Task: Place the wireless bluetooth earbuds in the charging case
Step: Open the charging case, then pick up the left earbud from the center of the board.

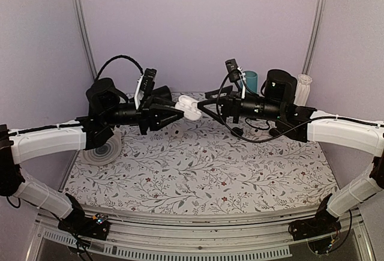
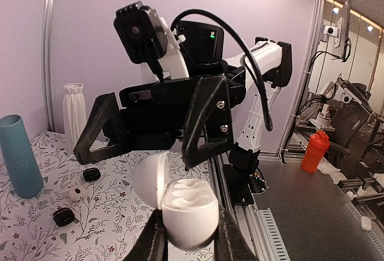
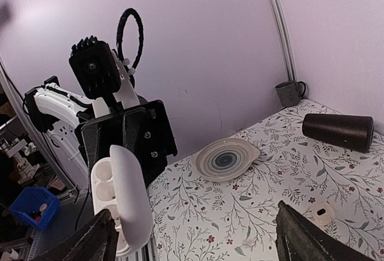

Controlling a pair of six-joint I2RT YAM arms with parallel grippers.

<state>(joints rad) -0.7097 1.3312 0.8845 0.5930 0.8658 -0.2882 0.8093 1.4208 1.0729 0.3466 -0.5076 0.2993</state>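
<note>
The left gripper [image 1: 179,112] was clamped on the charging case [image 1: 188,108], holding it raised well above the floral surface [image 1: 198,171] with its hinged lid swung open. The right gripper [image 1: 203,101] stood wide, just beside the case and facing it, gripping nothing. Two small black lumps [image 2: 91,174] lay on the surface

This is looking like a robotics lab test cell. Lilac panels [image 1: 198,27] and metal posts [image 1: 82,27] are enclosing a floral-covered surface [image 1: 204,171], with an aluminium rail [image 1: 198,237] running along its near edge. Past the right side, more rigs [image 2: 345,93] and an orange bottle [image 2: 314,151] are standing; past the left, a blue bin [image 3: 33,207] is sitting.
</note>
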